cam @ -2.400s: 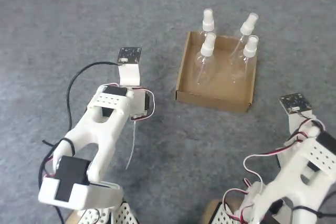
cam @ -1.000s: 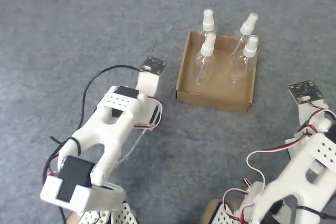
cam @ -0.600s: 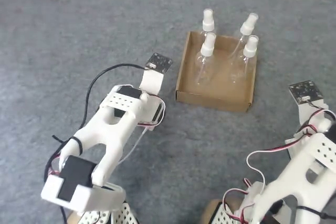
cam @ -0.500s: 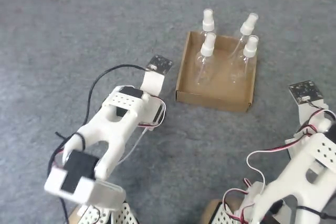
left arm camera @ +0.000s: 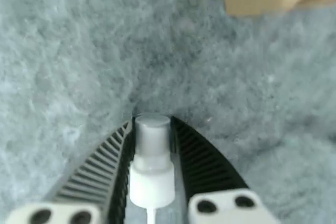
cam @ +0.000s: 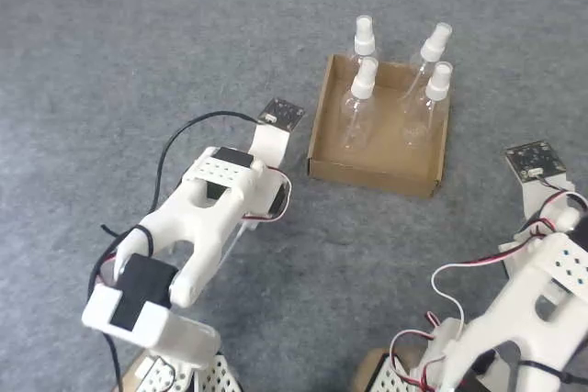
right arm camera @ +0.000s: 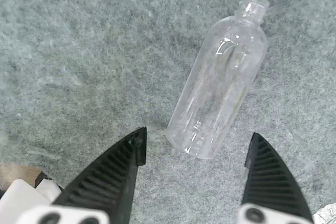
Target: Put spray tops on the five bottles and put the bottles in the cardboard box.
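Left wrist view: we log left gripper [left arm camera: 152, 123] pinching one white plastic spray top [left arm camera: 152, 167]; right gripper [right arm camera: 198, 135] wide above one clear bottle [right arm camera: 223, 87].

No print legible anywhere (the cardboard box [cam: 367, 174] included).

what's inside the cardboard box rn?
Four upright clear bottles with white spray tops in the cardboard box. Front pair covers the rear pair's lower bodies.
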Robot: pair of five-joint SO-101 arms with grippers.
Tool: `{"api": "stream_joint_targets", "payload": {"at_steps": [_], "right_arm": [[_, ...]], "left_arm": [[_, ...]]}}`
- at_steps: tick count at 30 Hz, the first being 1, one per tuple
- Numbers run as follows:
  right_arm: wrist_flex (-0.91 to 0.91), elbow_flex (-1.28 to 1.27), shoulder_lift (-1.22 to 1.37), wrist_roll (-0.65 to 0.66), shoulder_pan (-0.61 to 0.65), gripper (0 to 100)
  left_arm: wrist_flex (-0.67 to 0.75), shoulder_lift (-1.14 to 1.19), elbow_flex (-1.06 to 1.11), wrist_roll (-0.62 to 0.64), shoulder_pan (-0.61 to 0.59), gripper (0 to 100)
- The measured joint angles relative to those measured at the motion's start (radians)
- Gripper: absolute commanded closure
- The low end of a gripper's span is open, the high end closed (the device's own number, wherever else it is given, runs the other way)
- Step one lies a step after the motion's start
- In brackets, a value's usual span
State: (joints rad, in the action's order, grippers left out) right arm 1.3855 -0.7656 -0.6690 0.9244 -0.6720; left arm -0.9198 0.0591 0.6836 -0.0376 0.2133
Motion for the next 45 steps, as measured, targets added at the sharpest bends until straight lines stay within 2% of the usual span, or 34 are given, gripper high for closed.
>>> {"api": "stream_joint_targets", "payload": {"at_steps": [5, 8, 11, 16, 20, 24, 28, 34, 39, 45], "right_arm": [[0.0, 0.0, 0.0, 0.0, 0.0, 74.6], [0.0, 0.0, 0.0, 0.0, 0.0, 79.6], [0.0, 0.029, 0.0, 0.0, -0.002, 84.7], [0.0, 0.129, 0.0, 0.002, -0.005, 80.0], [0.0, 0.198, 0.015, 0.0, -0.044, 79.0], [0.0, 0.253, 0.147, -0.008, -0.046, 78.9], [0.0, 0.345, 0.348, -0.11, -0.048, 78.9], [-0.054, 0.422, 0.574, -0.267, -0.014, 78.9], [-0.095, 0.423, 0.661, -0.296, 0.015, 78.6], [-0.133, 0.423, 0.732, -0.299, 0.02, 70.0]], "left_arm": [[-0.041, -0.163, 0.049, 0.0, 0.0, 99], [-0.049, -0.341, 0.14, 0.006, -0.012, 99], [-0.103, -0.528, 0.169, 0.011, -0.058, 99], [-0.189, -0.729, 0.169, -0.009, -0.184, 99], [-0.198, -0.753, 0.169, -0.023, -0.255, 99], [-0.181, -0.758, 0.224, -0.029, -0.265, 99], [-0.115, -0.76, 0.296, -0.028, -0.275, 99], [-0.095, -0.76, 0.304, -0.029, -0.275, 99], [-0.095, -0.76, 0.304, -0.031, -0.273, 99], [-0.095, -0.76, 0.304, -0.031, -0.273, 99]]}}
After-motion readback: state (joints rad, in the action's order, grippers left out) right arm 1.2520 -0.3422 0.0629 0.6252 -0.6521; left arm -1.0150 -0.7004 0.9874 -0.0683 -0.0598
